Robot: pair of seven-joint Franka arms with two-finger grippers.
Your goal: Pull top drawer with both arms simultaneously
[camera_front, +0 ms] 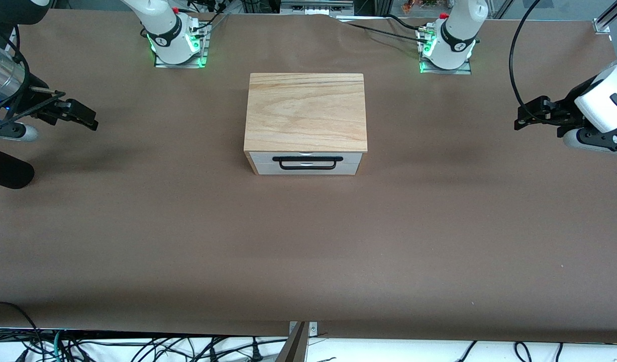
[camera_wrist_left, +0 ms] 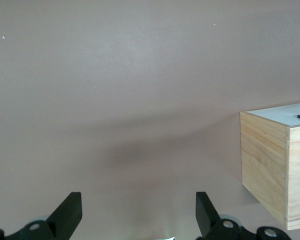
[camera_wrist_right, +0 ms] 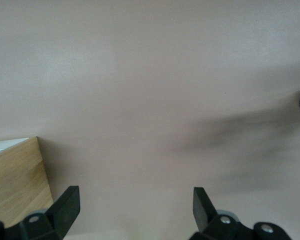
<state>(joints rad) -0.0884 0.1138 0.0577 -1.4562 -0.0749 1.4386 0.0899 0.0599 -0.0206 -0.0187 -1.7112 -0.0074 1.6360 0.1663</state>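
Brown paper covers the table (camera_front: 308,251), and the part nearest the front camera is bare. Farther in, at the middle, stands the box (camera_front: 305,111) of light wood. Its white front faces the camera. The top drawer (camera_front: 307,158) sits in this front, under the grained top slab, and it is closed, flush with the front. I cannot see inside it. Its black handle (camera_front: 307,163) lies across the white panel, and nothing stands before it.

My grippers are both up in the air, well apart from the box. My right gripper (camera_front: 77,114) hangs over the table toward the right arm's end, its fingers (camera_wrist_right: 65,206) spread wide with only table between them. My left gripper (camera_front: 532,113) hangs over the left arm's end, fingers (camera_wrist_left: 69,210) also spread, holding nothing. Each wrist view shows a corner of the box.

Farthest are my two bases, with green light at their feet. I can read no writing.
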